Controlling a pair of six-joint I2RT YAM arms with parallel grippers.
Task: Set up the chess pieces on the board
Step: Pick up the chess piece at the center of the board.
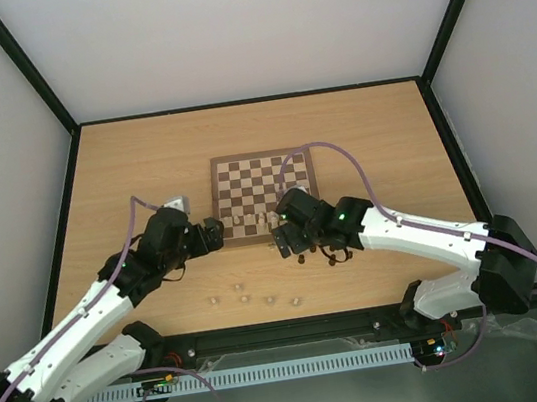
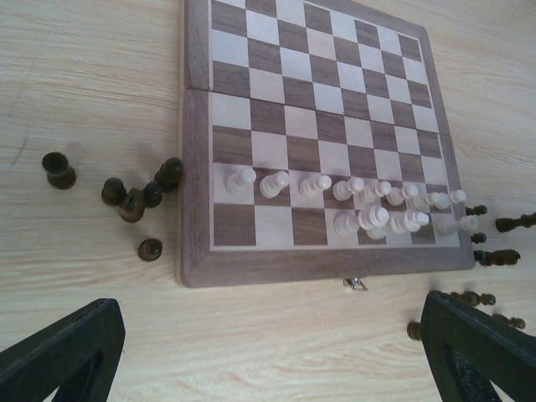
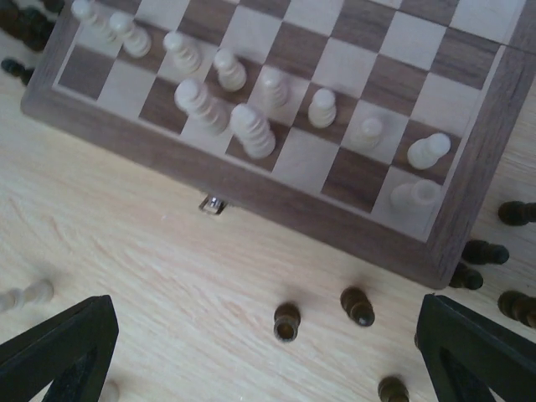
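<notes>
Now we have the left end effector (image 2: 268,356) and right end effector (image 3: 268,352) released, empty, beside the chessboard (image 3: 276,199).

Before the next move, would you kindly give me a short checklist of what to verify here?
1. The left end effector is open, holding nothing: ok.
2. The right end effector is open, holding nothing: ok.
3. The board lies unfolded flat on the table: ok.
4. All pale pieces on the board: not ok, several sit on the table.
5. All dark pieces on the board: not ok, the visible ones are off it.
</notes>
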